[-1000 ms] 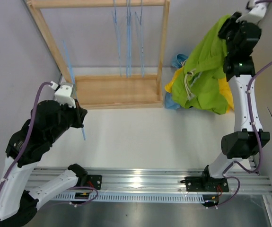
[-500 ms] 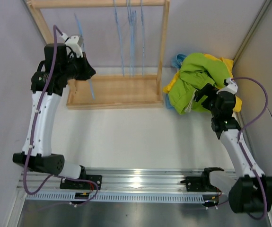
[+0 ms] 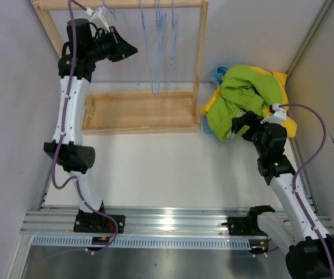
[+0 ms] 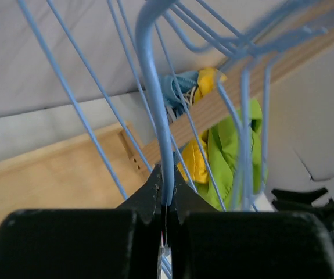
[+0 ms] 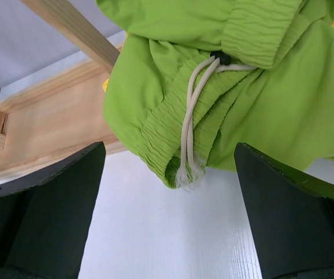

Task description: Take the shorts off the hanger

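The lime green shorts [image 3: 245, 93] lie crumpled on top of a pile at the back right, over yellow shorts [image 3: 286, 125] and light blue shorts [image 3: 218, 74]. My right gripper [image 3: 236, 129] is open just in front of the pile, its fingers [image 5: 39, 203] wide apart and holding nothing. The lime shorts [image 5: 259, 104] and their white drawstring [image 5: 193, 128] lie just ahead of it. My left gripper [image 3: 130, 51] is up by the rack's top bar. There my left gripper [image 4: 167, 186] is shut on a blue wire hanger [image 4: 155, 87], which carries no shorts.
The wooden rack [image 3: 200, 58] stands at the back, its base tray [image 3: 143, 110] on the table. Several bare blue hangers [image 3: 157, 52] hang from its top bar. Grey walls close in on the left and right. The pile sits against the rack's right post.
The right gripper opened and let the lime green shorts fall on the pile, then sank low in front of it. The left arm moved back and slightly up with the hanger from in front of the rack to the top bar.
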`<action>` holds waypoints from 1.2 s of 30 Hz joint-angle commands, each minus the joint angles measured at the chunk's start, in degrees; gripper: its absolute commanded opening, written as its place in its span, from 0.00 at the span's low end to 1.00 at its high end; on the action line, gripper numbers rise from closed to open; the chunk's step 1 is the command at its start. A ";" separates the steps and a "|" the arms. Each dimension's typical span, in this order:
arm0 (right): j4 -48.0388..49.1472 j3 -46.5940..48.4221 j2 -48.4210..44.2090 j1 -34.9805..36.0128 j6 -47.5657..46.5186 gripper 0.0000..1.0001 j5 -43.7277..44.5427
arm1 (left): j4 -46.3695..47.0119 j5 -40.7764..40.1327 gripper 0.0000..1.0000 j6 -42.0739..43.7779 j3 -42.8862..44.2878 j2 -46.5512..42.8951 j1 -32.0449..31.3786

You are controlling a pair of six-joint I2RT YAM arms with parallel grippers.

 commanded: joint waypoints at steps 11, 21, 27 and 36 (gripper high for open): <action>0.45 -2.94 -3.61 3.30 -1.35 0.99 0.31 | 15.48 1.71 0.34 -13.39 5.65 9.00 2.00; -4.82 -0.22 -6.60 7.87 0.05 1.00 4.17 | 5.91 -0.22 0.99 2.50 -25.51 -12.44 1.91; -11.58 3.12 -12.82 11.47 5.92 1.00 8.57 | 4.93 -5.75 0.99 7.52 -54.36 -38.61 0.96; -30.03 25.33 -15.04 14.20 3.75 0.99 -4.70 | -3.41 -15.96 0.99 7.71 -68.47 -78.17 -3.61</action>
